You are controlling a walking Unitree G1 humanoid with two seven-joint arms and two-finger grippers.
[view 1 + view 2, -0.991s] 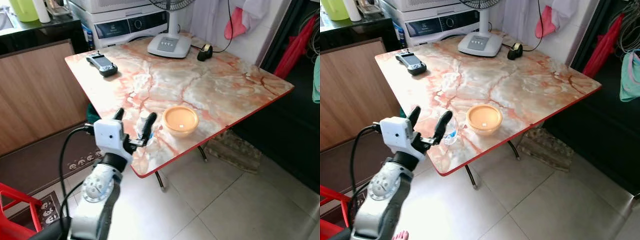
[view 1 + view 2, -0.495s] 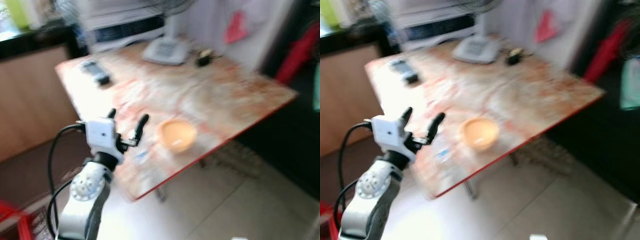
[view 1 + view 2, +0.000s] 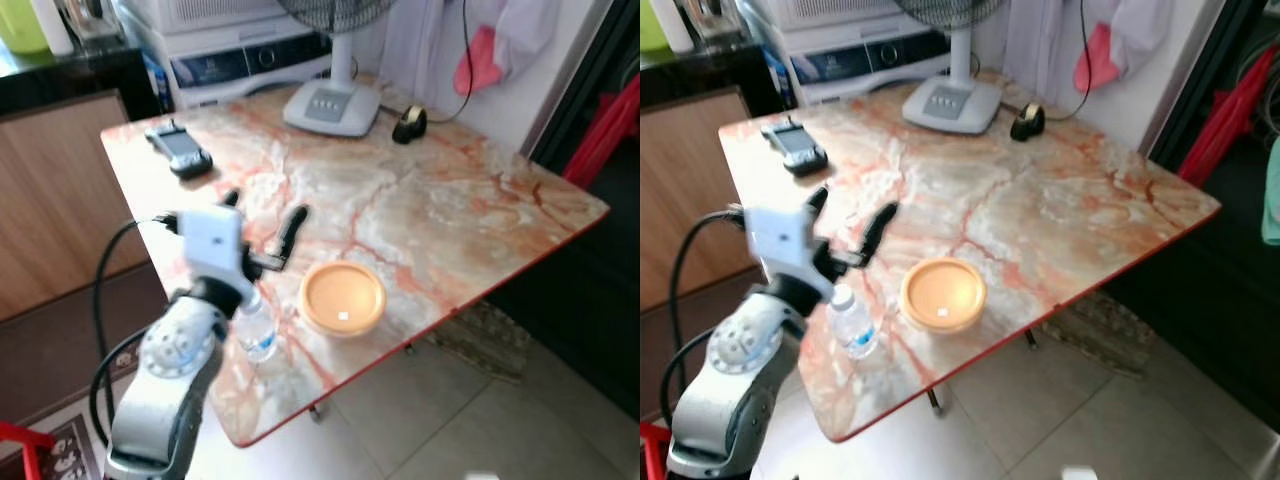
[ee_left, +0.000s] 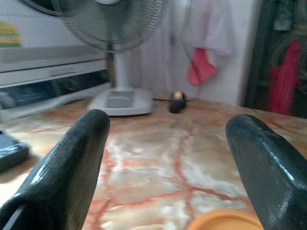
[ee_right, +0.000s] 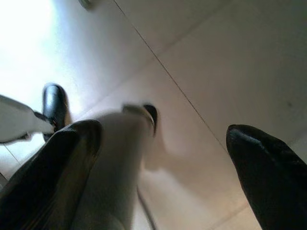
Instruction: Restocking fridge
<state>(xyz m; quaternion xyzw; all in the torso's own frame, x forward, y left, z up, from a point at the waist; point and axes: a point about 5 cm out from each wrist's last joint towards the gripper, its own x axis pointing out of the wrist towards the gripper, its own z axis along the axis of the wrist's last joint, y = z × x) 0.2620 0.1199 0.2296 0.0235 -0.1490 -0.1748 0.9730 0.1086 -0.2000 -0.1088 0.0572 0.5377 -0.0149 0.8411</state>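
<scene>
A small clear water bottle (image 3: pixel 257 330) with a white cap stands on the marbled table (image 3: pixel 440 200) near its front-left edge. My left gripper (image 3: pixel 263 206) hovers over the table just beyond the bottle, open, with nothing between its fingers (image 4: pixel 72 163). The bottle sits under the wrist, not between the fingers. An orange lidded container (image 3: pixel 342 297) rests to the right of the bottle, and its rim (image 4: pixel 225 221) shows in the left wrist view. My right gripper (image 5: pixel 163 163) hangs open over the tiled floor, beside my own leg and foot (image 5: pixel 55 103).
A fan base (image 3: pixel 332 105), a small black object (image 3: pixel 408 122) and a handheld device (image 3: pixel 178 150) lie at the table's far side. A wooden cabinet (image 3: pixel 50 200) stands to the left, and red items (image 3: pixel 600 130) hang at the right. Tiled floor (image 3: pixel 520 420) lies beyond the table's front edge.
The camera has moved closer to the table after a blurred step. My left gripper has advanced past the bottle, which now sits beneath the wrist; it stays open.
</scene>
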